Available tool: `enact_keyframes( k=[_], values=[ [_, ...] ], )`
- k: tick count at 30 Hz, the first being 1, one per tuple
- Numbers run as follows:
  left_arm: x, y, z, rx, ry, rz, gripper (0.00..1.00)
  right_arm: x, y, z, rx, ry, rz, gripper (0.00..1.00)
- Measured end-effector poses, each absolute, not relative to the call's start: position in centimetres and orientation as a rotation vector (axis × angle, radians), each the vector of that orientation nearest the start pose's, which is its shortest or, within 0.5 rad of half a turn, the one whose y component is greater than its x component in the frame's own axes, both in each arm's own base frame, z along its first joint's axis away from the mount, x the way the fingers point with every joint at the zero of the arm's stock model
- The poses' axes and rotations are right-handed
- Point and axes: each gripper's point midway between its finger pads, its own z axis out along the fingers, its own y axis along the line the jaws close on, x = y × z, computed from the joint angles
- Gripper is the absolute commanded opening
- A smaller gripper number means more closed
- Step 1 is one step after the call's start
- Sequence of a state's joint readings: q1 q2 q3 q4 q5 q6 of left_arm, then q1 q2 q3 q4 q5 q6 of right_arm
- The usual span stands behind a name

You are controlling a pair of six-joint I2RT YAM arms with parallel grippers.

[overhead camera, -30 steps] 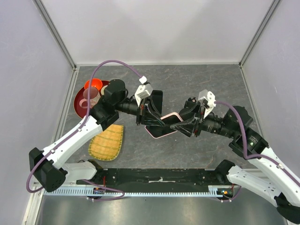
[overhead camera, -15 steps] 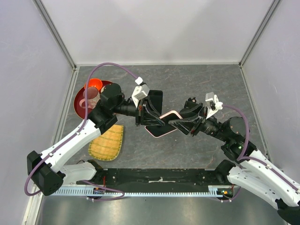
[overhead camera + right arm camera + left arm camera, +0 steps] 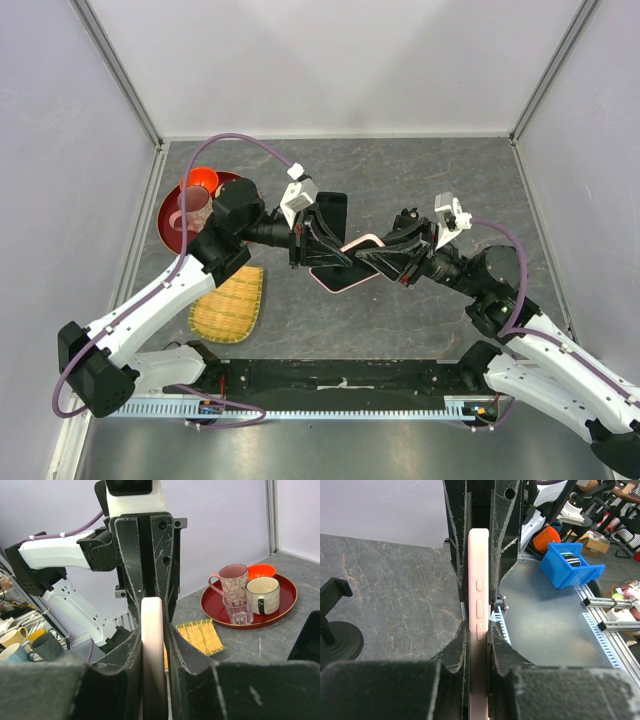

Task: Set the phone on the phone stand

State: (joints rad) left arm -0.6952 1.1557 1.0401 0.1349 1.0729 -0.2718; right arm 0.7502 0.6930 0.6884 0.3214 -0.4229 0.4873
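Observation:
A pink phone (image 3: pixel 338 278) hangs edge-up above the middle of the table, caught between both grippers. My left gripper (image 3: pixel 325 250) is shut on its left end; in the left wrist view the phone (image 3: pixel 479 605) stands upright between the fingers (image 3: pixel 454 650). From the right, my right gripper (image 3: pixel 372 258) is closing on the other end, and the phone (image 3: pixel 152 645) nearly fills the gap between its jaws. The black phone stand (image 3: pixel 332 208) stands just behind the right gripper, and its base (image 3: pixel 335 640) shows at the left edge of the left wrist view.
A red tray (image 3: pixel 170 228) with an orange cup (image 3: pixel 199 180), a pink mug (image 3: pixel 231 577), a glass (image 3: pixel 238 607) and a white mug (image 3: pixel 262 592) sits at the far left. A yellow bamboo mat (image 3: pixel 230 303) lies in front of it. Grey walls enclose the table.
My right gripper has slid left along the phone and is still closing on it. The left gripper keeps its grip and has barely moved.

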Motion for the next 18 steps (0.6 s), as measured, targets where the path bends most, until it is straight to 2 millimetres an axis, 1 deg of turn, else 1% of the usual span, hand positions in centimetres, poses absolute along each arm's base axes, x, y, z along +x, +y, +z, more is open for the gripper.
enact_keyframes(
  k=[2,4,6,7,9,10,11,12,14,15,17,18],
  values=[
    [13.9,-32.3,34.9,1.231,1.311,-1.537,0.02,15.0,26.4,37.5,-0.576,1.287,1.316,0.15],
    [13.9,-32.3,34.9,1.225,1.319,-1.543,0.02,15.0,26.4,37.5,-0.581,1.284,1.314,0.0],
    [13.9,-32.3,35.0,1.221,1.321,-1.543,0.03,14.9,26.4,37.5,-0.586,1.281,1.316,0.0],
    [13.9,-32.3,35.0,1.219,1.323,-1.542,0.12,14.9,26.4,37.5,-0.587,1.281,1.316,0.0],
    [14.1,-32.3,35.0,1.208,1.328,-1.534,0.33,14.9,26.4,37.5,-0.587,1.282,1.314,0.0],
    [14.2,-32.3,35.0,1.2,1.337,-1.528,0.56,14.9,26.4,37.4,-0.589,1.285,1.309,0.0],
    [14.4,-32.4,35.0,1.183,1.347,-1.515,0.6,15.0,26.3,37.4,-0.585,1.287,1.3,0.0],
    [14.8,-32.4,35.0,1.166,1.346,-1.489,0.62,15.2,26.1,37.0,-0.584,1.308,1.282,0.0],
    [16.0,-32.4,35.4,1.097,1.366,-1.428,0.62,15.3,25.6,35.5,-0.586,1.374,1.235,0.0],
    [16.7,-32.2,35.6,1.055,1.373,-1.386,0.61,15.4,25.3,34.9,-0.585,1.403,1.209,0.0],
    [17.8,-31.7,35.9,0.977,1.387,-1.312,0.54,15.7,24.1,33.4,-0.567,1.494,1.124,0.0],
    [18.5,-31.4,36.0,0.937,1.392,-1.273,0.52,15.8,23.4,33.1,-0.556,1.521,1.088,0.0]
  ],
)
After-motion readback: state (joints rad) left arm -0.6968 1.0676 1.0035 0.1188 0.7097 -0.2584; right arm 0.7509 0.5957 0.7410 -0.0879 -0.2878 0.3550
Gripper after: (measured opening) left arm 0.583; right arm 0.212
